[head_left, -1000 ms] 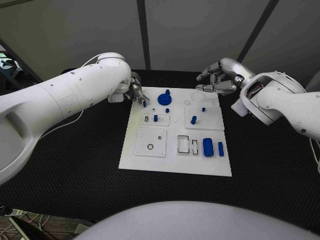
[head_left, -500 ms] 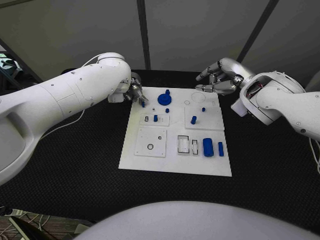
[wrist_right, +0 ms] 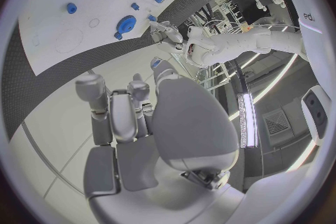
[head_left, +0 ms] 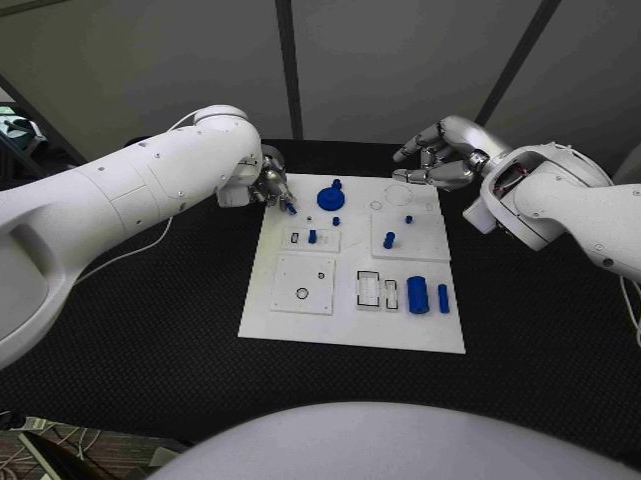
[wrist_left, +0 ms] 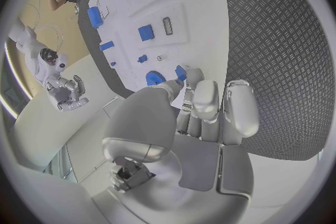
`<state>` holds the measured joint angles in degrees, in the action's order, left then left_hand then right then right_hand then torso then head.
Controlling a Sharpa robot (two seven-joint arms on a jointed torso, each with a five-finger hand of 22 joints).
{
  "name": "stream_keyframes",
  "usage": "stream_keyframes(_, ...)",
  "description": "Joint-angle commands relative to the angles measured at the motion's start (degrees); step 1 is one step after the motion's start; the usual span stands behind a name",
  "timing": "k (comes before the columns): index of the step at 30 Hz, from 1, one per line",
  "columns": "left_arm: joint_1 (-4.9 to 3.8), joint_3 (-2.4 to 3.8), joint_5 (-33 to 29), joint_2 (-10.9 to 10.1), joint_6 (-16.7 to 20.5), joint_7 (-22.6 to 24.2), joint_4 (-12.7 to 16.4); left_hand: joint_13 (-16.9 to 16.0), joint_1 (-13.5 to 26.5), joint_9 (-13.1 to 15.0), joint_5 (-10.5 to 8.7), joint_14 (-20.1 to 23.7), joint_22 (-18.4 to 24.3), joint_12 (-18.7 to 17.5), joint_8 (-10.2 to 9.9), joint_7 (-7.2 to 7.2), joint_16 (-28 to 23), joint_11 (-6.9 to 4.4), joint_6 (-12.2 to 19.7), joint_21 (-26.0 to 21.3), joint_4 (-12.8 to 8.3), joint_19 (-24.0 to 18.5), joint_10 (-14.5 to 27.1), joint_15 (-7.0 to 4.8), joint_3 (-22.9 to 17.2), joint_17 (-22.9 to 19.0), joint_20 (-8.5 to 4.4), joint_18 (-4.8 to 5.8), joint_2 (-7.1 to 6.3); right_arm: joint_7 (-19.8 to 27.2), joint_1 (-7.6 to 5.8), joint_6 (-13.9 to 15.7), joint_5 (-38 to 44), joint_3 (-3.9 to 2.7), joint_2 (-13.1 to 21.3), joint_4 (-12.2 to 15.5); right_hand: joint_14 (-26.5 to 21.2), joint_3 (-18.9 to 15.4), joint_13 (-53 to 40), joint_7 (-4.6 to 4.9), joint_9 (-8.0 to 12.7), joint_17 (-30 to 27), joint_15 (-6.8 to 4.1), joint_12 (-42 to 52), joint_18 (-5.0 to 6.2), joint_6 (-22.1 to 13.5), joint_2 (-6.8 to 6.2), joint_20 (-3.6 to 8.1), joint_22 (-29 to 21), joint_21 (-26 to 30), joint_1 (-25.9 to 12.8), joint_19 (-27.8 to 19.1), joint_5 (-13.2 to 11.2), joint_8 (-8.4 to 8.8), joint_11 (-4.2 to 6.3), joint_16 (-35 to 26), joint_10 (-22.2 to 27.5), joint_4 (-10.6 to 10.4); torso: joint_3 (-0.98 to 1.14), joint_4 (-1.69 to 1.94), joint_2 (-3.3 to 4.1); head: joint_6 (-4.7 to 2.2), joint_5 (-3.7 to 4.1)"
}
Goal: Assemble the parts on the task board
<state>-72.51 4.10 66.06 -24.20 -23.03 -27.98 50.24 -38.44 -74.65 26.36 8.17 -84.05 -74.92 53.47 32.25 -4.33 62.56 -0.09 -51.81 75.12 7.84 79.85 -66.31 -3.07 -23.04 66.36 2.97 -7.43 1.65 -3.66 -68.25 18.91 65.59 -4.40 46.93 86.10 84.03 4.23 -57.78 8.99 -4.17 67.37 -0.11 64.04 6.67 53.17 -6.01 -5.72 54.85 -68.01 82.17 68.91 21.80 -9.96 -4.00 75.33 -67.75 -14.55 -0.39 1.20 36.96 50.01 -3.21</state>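
The left robot hand [head_left: 273, 185] is pinching a small blue part [wrist_left: 181, 72] over the task board [head_left: 352, 330], upper middle of the frame; the right robot hand [head_left: 438, 160] is hovering empty, fingers apart.

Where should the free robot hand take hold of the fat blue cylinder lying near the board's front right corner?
Probably across its long curved sides at mid-length, coming straight down from above. The fat blue cylinder lies flat on the task board, long axis running front to back, with a thinner blue pin close on its right and a white slot block on its left, so the fingers have little room.
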Motion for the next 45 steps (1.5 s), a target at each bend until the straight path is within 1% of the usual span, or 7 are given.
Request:
stream_keyframes(1,-0.09,0.01,-2.59,-0.39,0.41,0.41,0.52,0.09,1.40,0.94,0.03,-0.28,-2.89,-0.12,0.58,0.19,0.19,-0.04,0.50,0.38,-3.49,0.45,-0.44,-0.47,-5.06,0.13,-0.09,3.42,-1.14,0.26,-0.08,-0.23,-0.02,-0.04,-0.04,0.03,1.40,0.04,-0.08,-0.14,0.03,-0.04,-0.51,-0.12,0.54,-0.13,0.26,0.03,-0.05,0.20,-0.09,-0.21,0.13,-0.34,0.21,-0.37,0.18,-0.19,0.01,0.04,-0.01,-0.01,-0.10)
stream_keyframes(7,-0.09,0.01,-2.96,-1.83,2.22,0.50,2.41,-0.08,2.48,1.70,-0.03,-0.40,-3.18,0.14,1.32,0.29,0.44,-0.12,0.71,0.49,-4.23,0.62,-0.81,-0.53,-7.23,0.34,-0.14,3.47,-1.94,0.30,-0.08,-0.21,-0.02,-0.04,0.00,0.05,1.40,0.04,-0.08,-0.14,0.03,-0.04,-0.51,-0.12,0.54,-0.13,0.26,0.03,-0.05,0.20,-0.09,-0.21,0.13,-0.34,0.21,-0.37,0.18,-0.19,-0.01,0.07,-0.03,-0.01,-0.21)
stream_keyframes(18,-0.09,-0.01,-2.74,-6.88,7.17,0.89,10.16,-0.88,3.12,2.32,-0.09,-0.53,-3.67,0.92,1.98,0.46,0.67,-0.28,0.72,0.91,-4.88,0.98,-1.59,-0.64,-8.58,0.53,-0.22,3.59,-2.79,0.29,-0.08,-0.14,-0.02,-0.04,0.29,0.09,1.38,0.04,-0.01,-0.14,0.02,-0.19,-0.51,-0.17,0.55,-0.10,0.28,0.03,-0.13,0.26,-0.13,-0.24,0.17,-0.37,0.21,-0.48,0.23,-0.22,-0.03,0.13,-0.07,-0.01,-0.31)
stream_keyframes(27,0.02,-0.28,0.16,-8.98,9.99,1.39,14.11,-1.13,3.32,2.50,-0.10,-0.55,-3.69,1.17,2.17,0.51,0.68,-0.32,0.70,0.89,-4.96,0.99,-1.84,-0.67,-8.88,0.54,-0.25,3.58,-3.05,0.28,-0.08,-0.14,-0.02,-0.04,0.41,0.15,1.38,0.04,-0.01,-0.14,0.02,-0.19,-0.51,-0.17,0.55,-0.10,0.28,0.03,-0.13,0.26,-0.13,-0.24,0.17,-0.37,0.21,-0.48,0.23,-0.22,0.00,-0.12,0.00,-0.01,-0.68)
stream_keyframes(32,0.52,-0.86,2.18,-10.34,11.60,1.68,16.99,-1.29,3.41,2.65,-0.08,-0.57,-3.81,1.33,2.34,0.57,0.73,-0.37,0.70,1.00,-5.07,1.09,-2.03,-0.71,-9.27,0.58,-0.28,3.62,-3.24,0.28,-0.08,-0.15,-0.02,-0.04,0.49,0.17,1.38,0.04,-0.01,-0.14,0.02,-0.19,-0.51,-0.17,0.55,-0.10,0.28,0.03,-0.13,0.26,-0.13,-0.24,0.17,-0.37,0.21,-0.48,0.23,-0.22,0.01,0.00,0.00,-0.01,-0.58)
stream_keyframes(38,1.25,-1.17,3.81,-11.86,12.94,1.66,19.86,-1.42,3.54,2.83,-0.07,-0.60,-3.93,1.46,2.53,0.63,0.77,-0.44,0.67,1.08,-5.17,1.17,-2.23,-0.77,-9.78,0.62,-0.32,3.64,-3.48,0.31,-0.08,-0.17,-0.02,-0.04,0.53,0.16,1.38,0.04,-0.01,-0.14,0.02,-0.19,-0.51,-0.17,0.55,-0.10,0.28,0.03,-0.13,0.26,-0.13,-0.24,0.17,-0.37,0.21,-0.48,0.23,-0.22,0.01,0.11,-0.02,-0.01,-0.58)
stream_keyframes(45,2.30,-1.35,6.64,-13.59,14.26,1.50,23.26,-1.45,3.68,2.96,-0.06,-0.62,-3.97,1.52,2.67,0.67,0.81,-0.48,0.66,1.08,-5.22,1.20,-2.36,-0.80,-10.18,0.65,-0.36,3.64,-3.68,0.34,-0.07,-0.22,-0.02,-0.04,0.60,0.16,1.38,0.04,-0.01,-0.14,0.02,-0.19,-0.51,-0.17,0.55,-0.10,0.28,0.03,-0.13,0.26,-0.13,-0.24,0.17,-0.37,0.21,-0.48,0.23,-0.22,0.01,-0.05,0.02,-0.01,-0.71)
